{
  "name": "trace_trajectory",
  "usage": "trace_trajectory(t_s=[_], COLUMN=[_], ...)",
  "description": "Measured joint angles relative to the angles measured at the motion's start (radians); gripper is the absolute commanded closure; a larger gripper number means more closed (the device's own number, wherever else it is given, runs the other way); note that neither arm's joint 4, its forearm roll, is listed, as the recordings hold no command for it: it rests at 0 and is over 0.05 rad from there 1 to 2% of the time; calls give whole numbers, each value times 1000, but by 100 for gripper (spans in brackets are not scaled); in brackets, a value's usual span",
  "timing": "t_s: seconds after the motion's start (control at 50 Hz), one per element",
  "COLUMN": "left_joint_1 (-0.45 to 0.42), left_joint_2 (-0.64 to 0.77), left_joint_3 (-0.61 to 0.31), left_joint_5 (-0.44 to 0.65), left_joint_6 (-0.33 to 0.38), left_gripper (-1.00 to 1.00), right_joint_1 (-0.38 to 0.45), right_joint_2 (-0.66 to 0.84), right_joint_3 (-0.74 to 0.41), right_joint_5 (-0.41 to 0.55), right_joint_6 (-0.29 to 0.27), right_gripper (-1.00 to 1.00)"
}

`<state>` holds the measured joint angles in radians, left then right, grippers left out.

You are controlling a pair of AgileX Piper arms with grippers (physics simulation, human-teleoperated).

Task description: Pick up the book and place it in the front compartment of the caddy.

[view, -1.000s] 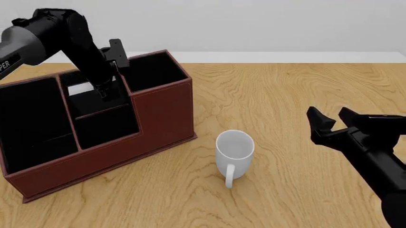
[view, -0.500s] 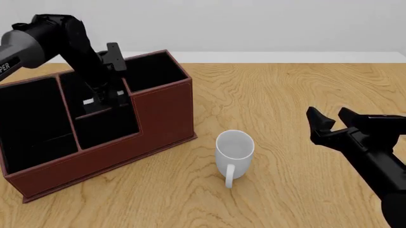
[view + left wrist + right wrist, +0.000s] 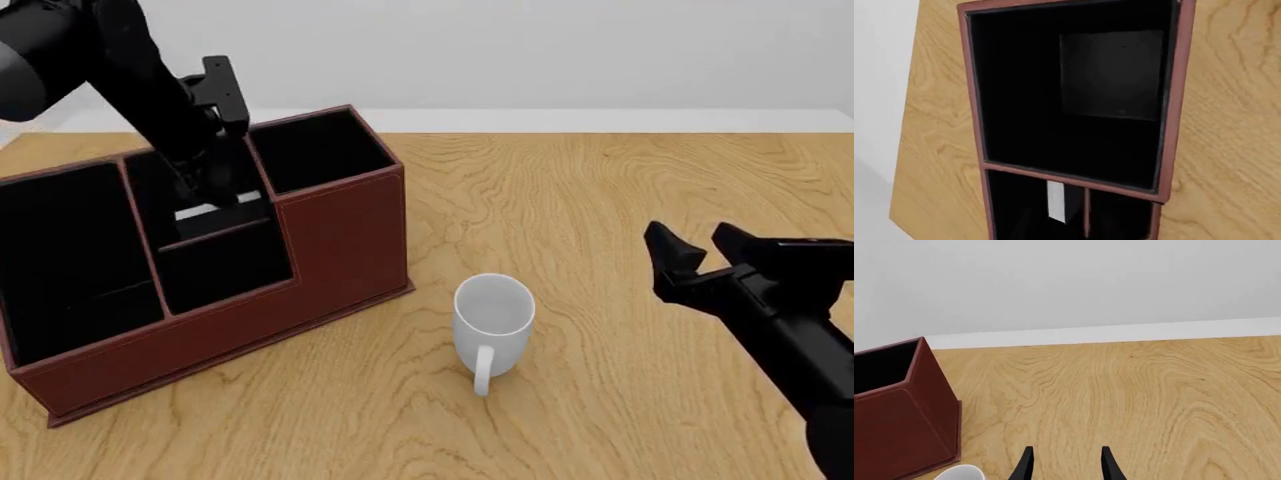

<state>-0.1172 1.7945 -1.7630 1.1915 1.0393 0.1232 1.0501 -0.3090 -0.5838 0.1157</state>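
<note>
One table (image 3: 641,200) is carrying one caddy (image 3: 334,260), one mug (image 3: 493,318) and one book (image 3: 214,213), with two arms reaching over it. The caddy is showing reddish-brown walls, black insides and a stepped front wall. The book is sitting inside a middle compartment of the caddy, directly below the left gripper (image 3: 220,195); only its white page edge is showing, a thin pale strip (image 3: 1055,201) against the dark. Whether the left fingers are spread or closed cannot be told. The right gripper (image 3: 699,250) is hovering well apart from the mug, its fingers (image 3: 1025,465) standing wide and holding nothing.
</note>
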Motion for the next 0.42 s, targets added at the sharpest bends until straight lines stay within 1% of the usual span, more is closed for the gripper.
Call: trace_trajectory(t_s=[0.22,0.42], left_joint_1=[15,15], left_joint_2=[-97,-214], left_joint_3=[67,161], left_joint_5=[19,24], left_joint_6=[26,58], left_gripper=[-100,-100], right_joint_1=[12,25], right_joint_2=[-28,-69], right_joint_3=[-11,-22], right_joint_5=[30,70], right_joint_6=[-3,-7], right_gripper=[-100,-100])
